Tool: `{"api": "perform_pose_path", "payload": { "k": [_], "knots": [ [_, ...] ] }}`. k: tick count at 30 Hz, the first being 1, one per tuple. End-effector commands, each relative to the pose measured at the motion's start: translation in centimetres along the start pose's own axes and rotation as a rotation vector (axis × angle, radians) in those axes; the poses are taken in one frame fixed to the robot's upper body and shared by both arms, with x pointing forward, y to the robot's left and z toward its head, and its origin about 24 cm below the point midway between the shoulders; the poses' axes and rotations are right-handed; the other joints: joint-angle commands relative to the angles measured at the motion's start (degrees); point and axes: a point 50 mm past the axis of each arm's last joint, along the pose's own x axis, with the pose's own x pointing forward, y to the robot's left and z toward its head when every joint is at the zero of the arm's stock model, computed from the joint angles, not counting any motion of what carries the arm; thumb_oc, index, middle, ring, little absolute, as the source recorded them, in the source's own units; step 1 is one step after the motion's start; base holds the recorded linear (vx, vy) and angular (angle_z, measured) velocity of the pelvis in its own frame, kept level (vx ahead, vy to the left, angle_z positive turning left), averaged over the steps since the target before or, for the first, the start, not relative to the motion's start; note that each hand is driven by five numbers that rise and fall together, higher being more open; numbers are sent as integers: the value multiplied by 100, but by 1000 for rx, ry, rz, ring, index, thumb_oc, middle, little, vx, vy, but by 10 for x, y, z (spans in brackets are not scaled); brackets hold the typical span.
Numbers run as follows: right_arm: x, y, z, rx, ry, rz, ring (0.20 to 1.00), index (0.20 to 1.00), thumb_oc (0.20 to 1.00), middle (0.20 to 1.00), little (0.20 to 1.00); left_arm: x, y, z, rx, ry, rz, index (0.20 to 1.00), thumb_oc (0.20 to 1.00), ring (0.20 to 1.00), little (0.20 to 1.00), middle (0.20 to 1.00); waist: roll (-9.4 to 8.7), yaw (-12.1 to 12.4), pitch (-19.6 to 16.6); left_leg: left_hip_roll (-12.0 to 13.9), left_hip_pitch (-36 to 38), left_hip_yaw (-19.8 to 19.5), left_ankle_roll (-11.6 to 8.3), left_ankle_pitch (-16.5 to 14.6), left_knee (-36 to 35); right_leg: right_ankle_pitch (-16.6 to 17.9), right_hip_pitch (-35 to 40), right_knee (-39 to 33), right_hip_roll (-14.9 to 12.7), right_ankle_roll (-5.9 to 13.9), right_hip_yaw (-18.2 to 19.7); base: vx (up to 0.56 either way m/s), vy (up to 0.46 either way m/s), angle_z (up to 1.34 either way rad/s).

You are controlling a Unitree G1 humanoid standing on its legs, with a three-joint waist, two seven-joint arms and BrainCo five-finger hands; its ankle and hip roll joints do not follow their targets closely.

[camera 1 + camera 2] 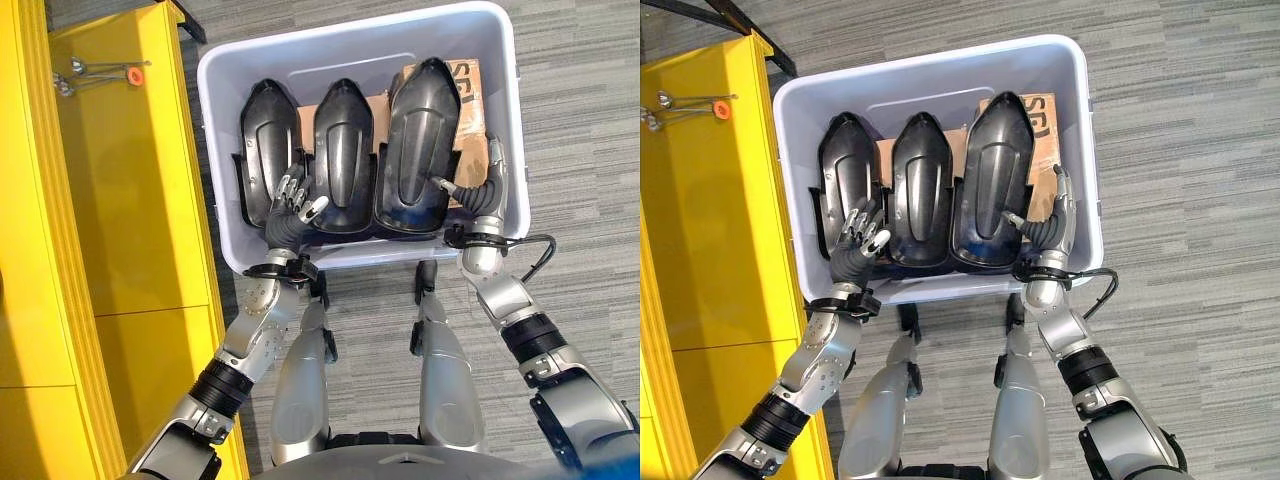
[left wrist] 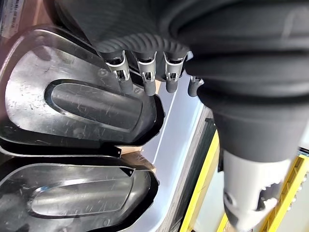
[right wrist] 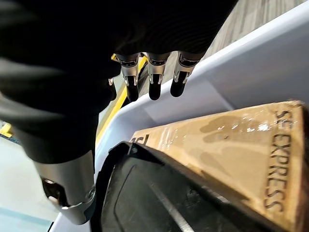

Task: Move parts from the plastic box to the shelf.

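Three black parts (image 1: 345, 155) fill the plastic box (image 1: 350, 50); both hands (image 1: 295, 200) (image 1: 485, 195) hover loose-fingered, holding nothing.

Each arm (image 1: 255, 335) has a silver-grey, smooth, rounded shell. A black band (image 1: 225, 385) encircles each forearm, and a black collar (image 1: 480, 240) sits at each wrist. On the left hand (image 1: 290, 205) and the right hand (image 1: 485, 195), a dark ribbed cover (image 2: 231, 58) encloses the palm and the thumb's base. The fingers (image 2: 124, 77) are silver metal segments ending in dark rounded tips.
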Motion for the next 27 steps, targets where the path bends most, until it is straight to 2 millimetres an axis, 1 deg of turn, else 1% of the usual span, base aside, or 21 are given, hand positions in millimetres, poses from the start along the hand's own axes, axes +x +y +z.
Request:
{"api": "perform_pose_path", "payload": {
  "k": [1, 2, 4, 6, 10, 14, 20, 27],
  "knots": [
    [2, -1, 5, 52, -3, -49, 1000, 1000, 1000, 1000, 1000, -6, -7, 18, 26, -96, -69, 1000, 1000, 1000, 1000, 1000, -161, 31, -123, 148, -5, -396, -98, -699, 614, -172, -219, 208, -382, 172, -69, -7, -2, -4],
    [2, -1, 1, 53, 19, -62, 1000, 1000, 1000, 1000, 1000, -5, -8, 18, 25, -97, -71, 1000, 1000, 1000, 1000, 1000, -148, 29, -121, 146, -25, -392, -101, -694, 616, -169, -233, 207, -385, 173, -62, 0, 0, 0],
    [2, -2, 0, 48, 23, -67, 1000, 1000, 1000, 1000, 1000, -5, -8, 18, 25, -96, -71, 1000, 1000, 1000, 1000, 1000, -144, 29, -122, 145, -36, -387, -102, -691, 624, -169, -251, 213, -384, 173, -55, 0, 0, 0],
    [2, -2, -2, 80, 53, -94, 1000, 1000, 1000, 1000, 1000, -5, -8, 17, 24, -94, -66, 1000, 1000, 1000, 1000, 1000, -140, 13, -114, 150, -53, -380, -102, -693, 643, -171, -278, 224, -373, 171, -40, 0, 0, 0],
    [1, 1, -8, 110, 100, -92, 1000, 1000, 1000, 1000, 1000, -6, -8, 15, 22, -84, -70, 1000, 1000, 1000, 1000, 1000, -133, 19, -112, 152, -64, -376, -98, -697, 650, -173, -298, 238, -366, 170, -42, 0, 0, 0],
    [2, 3, -10, 121, 117, -87, 1000, 1000, 1000, 1000, 1000, -6, -9, 16, 19, -84, -77, 1000, 1000, 1000, 1000, 1000, -123, 28, -108, 145, -85, -379, -97, -697, 663, -178, -325, 256, -371, 166, -32, 0, 0, 0],
    [6, 9, -6, 131, 119, -66, 1000, 1000, 1000, 1000, 1000, -5, -11, 16, 12, -86, -81, 1000, 1000, 1000, 1000, 1000, -120, 58, -72, 141, -152, -412, -99, -692, 677, -173, -366, 276, -376, 162, -56, 0, 0, 0],
    [7, 13, -1, 138, 105, -50, 1000, 1000, 1000, 1000, 1000, -5, -12, 16, 5, -84, -79, 1000, 1000, 1000, 1000, 1000, -121, 67, -55, 138, -216, -457, -96, -684, 692, -187, -399, 306, -392, 160, -99, 0, 0, 0]
  ]
}}
